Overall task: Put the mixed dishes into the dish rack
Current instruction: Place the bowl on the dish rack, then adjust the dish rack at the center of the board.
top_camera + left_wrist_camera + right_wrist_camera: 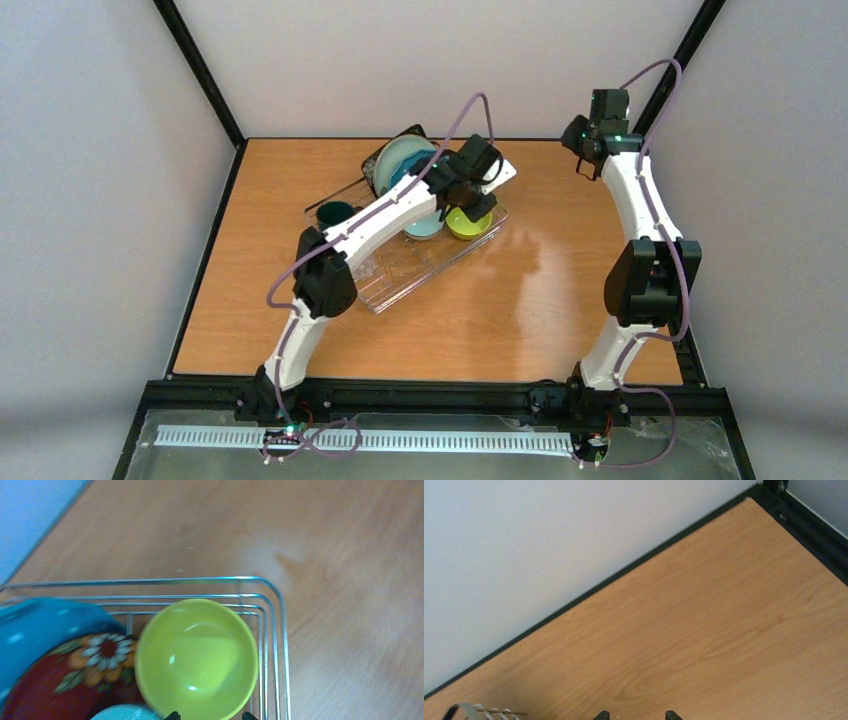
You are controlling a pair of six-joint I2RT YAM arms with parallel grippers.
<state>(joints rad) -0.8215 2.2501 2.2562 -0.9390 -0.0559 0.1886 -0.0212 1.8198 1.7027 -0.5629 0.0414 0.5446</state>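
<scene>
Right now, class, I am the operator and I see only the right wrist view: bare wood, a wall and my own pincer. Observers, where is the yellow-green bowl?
Observer: The yellow-green bowl sits open side up in a corner of the dish rack.
Operator: What is beside it?
Observer: The small red floral plate, which is next to the blue dotted plate.
Operator: And the other arm?
Observer: The left pincer hovers over that bowl's near rim, jaws apart.
</scene>
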